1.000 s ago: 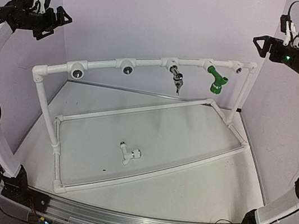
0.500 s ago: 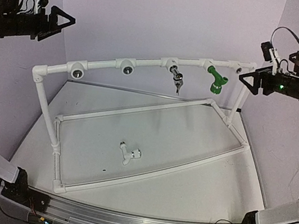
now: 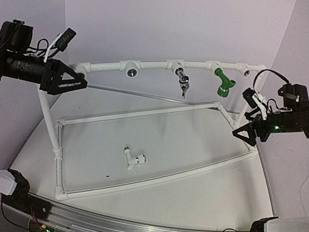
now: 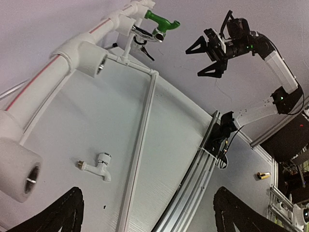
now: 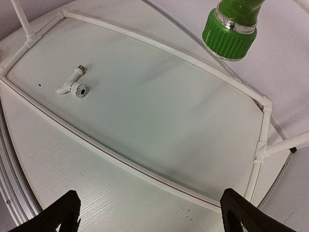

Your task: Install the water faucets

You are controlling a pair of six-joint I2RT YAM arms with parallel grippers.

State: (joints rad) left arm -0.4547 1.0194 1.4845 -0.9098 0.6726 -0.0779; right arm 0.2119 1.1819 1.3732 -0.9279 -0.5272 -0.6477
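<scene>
White faucet lying loose
You see it between your left gripper and right gripper, below both, touching neither.

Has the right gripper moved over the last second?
Yes. The right gripper has come down from above the pipe frame's top rail to beside its right post.

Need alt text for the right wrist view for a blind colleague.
A white faucet lies loose on the table inside the pipe frame's base. The green faucet hangs at top; the right tool is open below.
</scene>
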